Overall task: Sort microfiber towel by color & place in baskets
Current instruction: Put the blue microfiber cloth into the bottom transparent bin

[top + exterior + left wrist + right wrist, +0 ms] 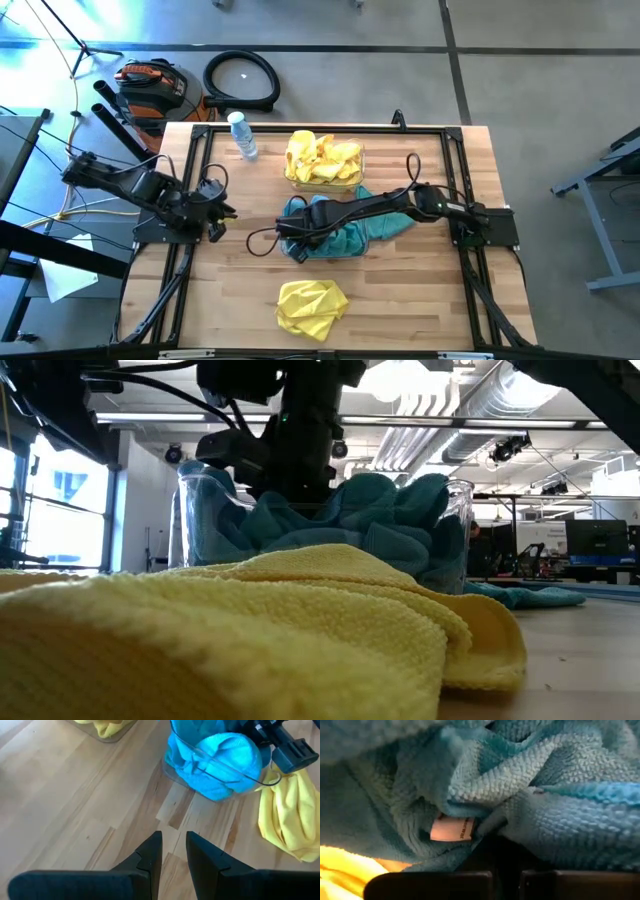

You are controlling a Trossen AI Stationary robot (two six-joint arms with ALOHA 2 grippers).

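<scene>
A clear basket [352, 152] at the table's far middle is heaped with yellow towels [322, 160]. Just nearer stands the second clear basket [452, 530], full of teal towels [345, 240]; one teal towel [390, 224] spills over its right side onto the table. A loose yellow towel [312, 305] lies bunched near the table's near edge. My right gripper [297, 238] reaches from the right and is sunk in the teal heap at the basket's left end, shut on teal cloth. My left gripper [173, 847] waits at the table's left, open by a narrow gap over bare wood. My right gripper comes from above, slanting down from the table's right, into the teal towels in the basket. A fold of teal cloth [492, 825] beside a white label [452, 829] gathers between its fingers [470, 880]. The cloth hides the fingertips. The towel rests on the heap.
A clear water bottle [242, 135] stands at the far left of the table, beside the yellow basket. Bare wood lies between my left gripper and the baskets, and on either side of the loose yellow towel. Black frame rails [190, 180] run along the table's sides.
</scene>
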